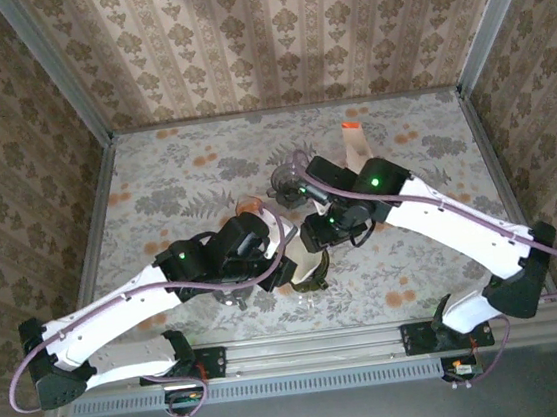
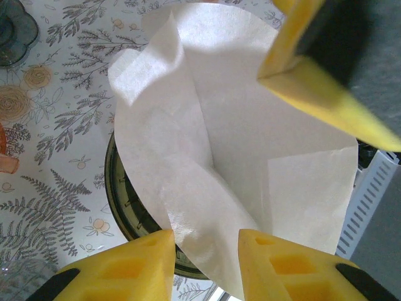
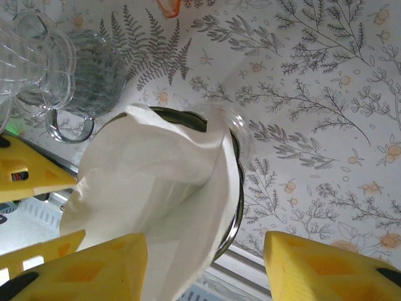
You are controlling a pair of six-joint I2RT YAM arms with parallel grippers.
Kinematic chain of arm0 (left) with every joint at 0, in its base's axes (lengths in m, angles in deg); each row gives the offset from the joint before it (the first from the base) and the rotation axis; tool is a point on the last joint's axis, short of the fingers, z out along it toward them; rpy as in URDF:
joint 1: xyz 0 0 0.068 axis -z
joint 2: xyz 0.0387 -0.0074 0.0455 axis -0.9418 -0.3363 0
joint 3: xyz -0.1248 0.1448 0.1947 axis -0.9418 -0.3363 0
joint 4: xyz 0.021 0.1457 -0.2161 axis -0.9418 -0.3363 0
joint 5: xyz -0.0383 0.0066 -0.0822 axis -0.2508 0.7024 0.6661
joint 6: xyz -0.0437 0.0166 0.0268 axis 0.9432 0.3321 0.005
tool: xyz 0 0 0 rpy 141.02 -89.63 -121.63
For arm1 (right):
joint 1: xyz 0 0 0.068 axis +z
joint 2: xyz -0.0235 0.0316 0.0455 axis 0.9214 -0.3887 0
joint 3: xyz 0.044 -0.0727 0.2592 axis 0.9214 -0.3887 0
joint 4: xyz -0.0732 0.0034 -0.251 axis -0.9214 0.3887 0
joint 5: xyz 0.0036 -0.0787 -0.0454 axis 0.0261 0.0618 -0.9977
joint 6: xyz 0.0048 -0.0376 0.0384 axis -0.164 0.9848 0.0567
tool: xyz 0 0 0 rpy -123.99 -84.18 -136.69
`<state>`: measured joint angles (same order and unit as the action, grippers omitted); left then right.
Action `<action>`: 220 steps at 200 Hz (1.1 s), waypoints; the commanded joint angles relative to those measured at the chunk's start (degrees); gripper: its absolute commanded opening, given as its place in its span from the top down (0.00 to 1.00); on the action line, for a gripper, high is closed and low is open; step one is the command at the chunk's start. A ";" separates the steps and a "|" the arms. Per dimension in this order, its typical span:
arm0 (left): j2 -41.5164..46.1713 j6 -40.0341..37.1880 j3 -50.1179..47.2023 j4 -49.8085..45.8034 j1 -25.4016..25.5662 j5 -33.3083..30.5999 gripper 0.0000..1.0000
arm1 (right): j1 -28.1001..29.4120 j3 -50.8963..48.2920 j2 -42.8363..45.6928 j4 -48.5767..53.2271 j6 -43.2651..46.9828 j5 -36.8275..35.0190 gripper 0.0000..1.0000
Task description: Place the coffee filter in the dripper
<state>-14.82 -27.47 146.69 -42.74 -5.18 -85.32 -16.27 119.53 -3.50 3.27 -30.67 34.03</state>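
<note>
1. The right gripper hangs released, jaws wide over the coffee filter. The left gripper straddles the filter's edge, but I cannot tell whether it pinches.
2. The filter stands crooked in the dripper. Best to press it down evenly, without creasing.
3. The right wrist view reveals the dripper's rim; the left wrist view reveals the filter's inner fold.

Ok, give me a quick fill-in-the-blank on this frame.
The coffee filter is ___ paper. It sits in the ___-rimmed dripper. The right gripper has its jaws ___. The fingers of the left gripper are ___.
Missing: white; dark; open; yellow.
</note>
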 commanded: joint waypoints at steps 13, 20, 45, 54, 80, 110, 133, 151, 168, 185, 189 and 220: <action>-0.34 1.23 1.44 -1.34 -0.47 0.43 0.66 | 1.15 -4.41 2.51 -5.16 -1.55 0.52 0.42; -0.34 1.24 1.45 -1.27 -0.47 0.42 0.66 | 1.45 -4.81 2.52 -5.54 -1.64 0.67 0.41; -0.43 1.35 1.47 -1.10 -0.44 0.54 0.66 | 2.36 -4.97 1.60 -5.86 -1.22 0.29 0.46; -0.43 1.41 1.53 -1.30 -0.48 0.43 0.66 | 2.56 -4.92 1.52 -5.60 -1.01 -0.57 0.55; -0.43 1.51 1.52 -1.29 -0.64 0.33 0.66 | 3.06 -4.31 1.40 -4.20 -0.28 -2.17 0.85; -0.56 1.64 1.46 -0.86 -1.18 0.59 0.64 | 4.60 -4.74 0.53 -3.42 0.91 -4.42 1.00; 0.22 2.02 1.21 -0.71 -1.85 0.67 0.61 | 6.30 -5.36 -0.48 -3.56 1.37 -7.09 1.00; 0.62 2.37 1.01 -0.58 -2.36 1.15 0.59 | 7.13 -5.47 -1.44 -3.29 1.89 -9.34 1.00; 0.67 2.61 0.87 -0.59 -2.48 1.16 0.57 | 7.50 -5.56 -2.24 -3.55 2.55 -10.45 1.00; 1.01 2.97 0.58 -0.33 -2.54 0.99 0.54 | 7.77 -6.39 -2.38 -4.18 3.04 -11.79 1.00; 1.13 2.95 0.52 -0.34 -2.59 0.91 0.53 | 7.77 -6.65 -2.30 -4.35 3.04 -11.81 1.00; 1.64 3.39 -0.06 0.07 -2.85 0.93 0.47 | 8.19 -7.98 -2.60 -5.65 2.97 -11.86 1.00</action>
<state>-14.62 -25.07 146.67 -42.89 -7.50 -84.88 -8.80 112.61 -5.38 -1.67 -28.69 24.61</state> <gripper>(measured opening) 0.523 0.057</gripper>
